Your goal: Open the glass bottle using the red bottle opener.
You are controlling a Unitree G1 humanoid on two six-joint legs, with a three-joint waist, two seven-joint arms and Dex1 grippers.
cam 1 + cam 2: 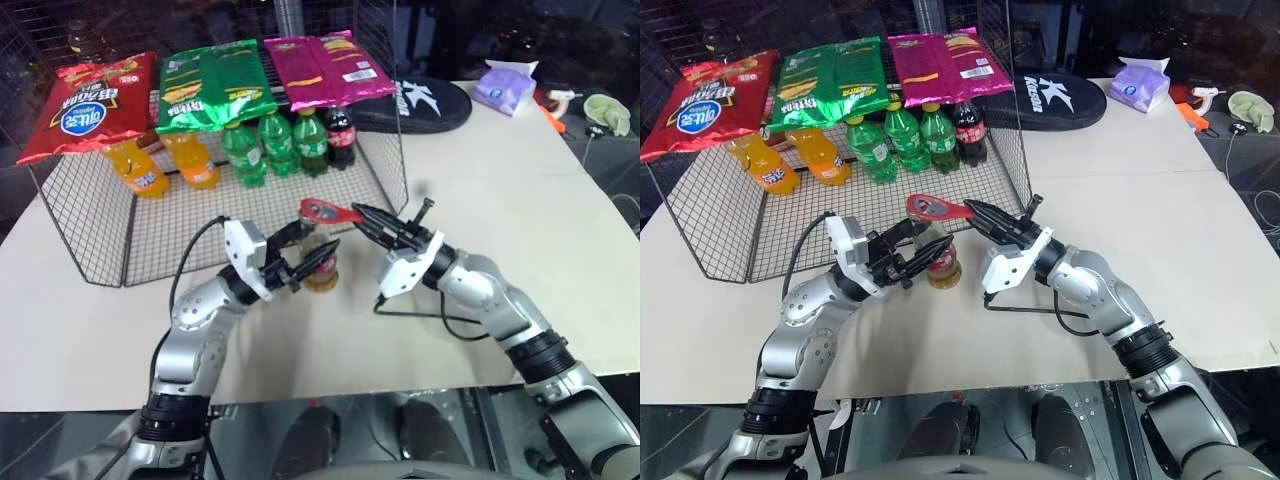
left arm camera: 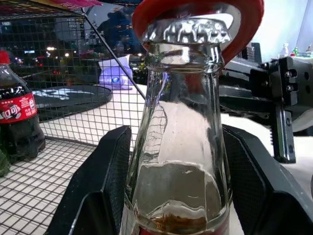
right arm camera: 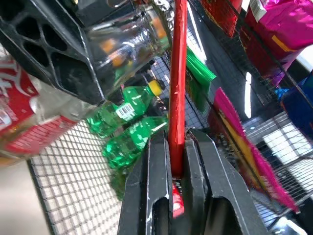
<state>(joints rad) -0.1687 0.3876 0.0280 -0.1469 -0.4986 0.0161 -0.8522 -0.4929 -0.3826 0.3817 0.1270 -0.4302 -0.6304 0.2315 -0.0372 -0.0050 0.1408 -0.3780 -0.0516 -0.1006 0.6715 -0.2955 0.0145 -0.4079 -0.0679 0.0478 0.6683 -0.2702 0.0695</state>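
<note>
The glass bottle (image 1: 322, 270) stands upright on the table in front of the wire basket, amber liquid in its lower part. My left gripper (image 1: 316, 256) is shut on it, and in the left wrist view its black fingers (image 2: 105, 171) press both sides of the clear neck (image 2: 178, 127). The red bottle opener (image 1: 325, 211) lies level over the bottle's top, with its loop head (image 2: 247, 22) just behind the crimped metal cap (image 2: 186, 30). My right gripper (image 1: 362, 217) is shut on the opener's handle (image 3: 177, 98), reaching in from the right.
A wire basket (image 1: 120, 240) behind the bottle holds orange and green soda bottles (image 1: 275, 145) and a dark cola bottle (image 1: 340, 135), with snack bags (image 1: 90, 105) on top. A black bag (image 1: 420, 105) and a purple tissue pack (image 1: 505, 88) lie at the back right.
</note>
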